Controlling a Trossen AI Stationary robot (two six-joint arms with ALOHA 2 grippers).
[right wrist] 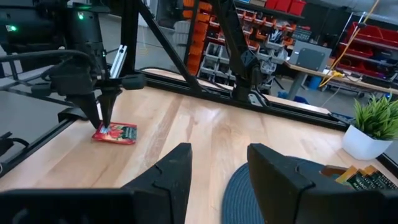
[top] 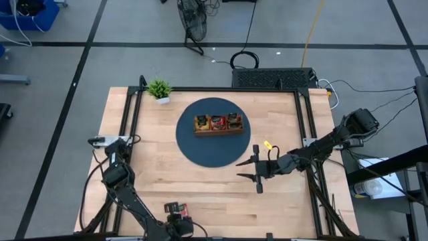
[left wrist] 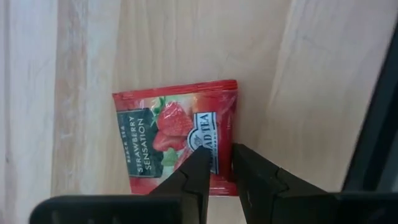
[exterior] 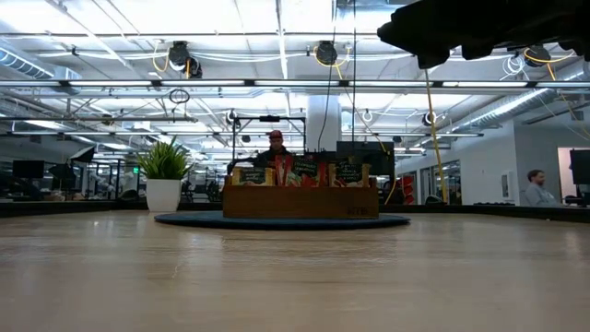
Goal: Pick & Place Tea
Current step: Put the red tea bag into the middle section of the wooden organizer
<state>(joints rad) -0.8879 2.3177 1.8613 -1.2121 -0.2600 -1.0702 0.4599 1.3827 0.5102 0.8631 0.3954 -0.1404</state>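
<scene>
Sachet (left wrist: 176, 138) of red strawberry tea lay flat on the wooden table (top: 154, 161), near the front edge on the left side, well apart from the wooden tray (top: 219, 124) that stood on the dark round mat (top: 200, 148) at the table's middle. The left gripper (left wrist: 216, 163) stood point-down over one edge of the sachet, its fingers (left wrist: 198, 168) drawn narrow and touching or nearly touching the foil; whether they actually pinched it could not be told, since the packet appeared to rest fully on the wood. The right gripper (top: 257, 170) hung above bare table beside the mat with its fingers apart and nothing between them.

Risks, as judged from this arrangement: a flat packet offers almost no raised edge, so narrow tips closing at its margin could slide off, or push it along the smooth wood toward the table's front edge. A grip on one margin only could let the sachet swing, twist or slip free during the long carry to the tray. The tray's three compartments already held upright sachets, so a dangling packet could catch on the rim or land on the mat instead.
</scene>
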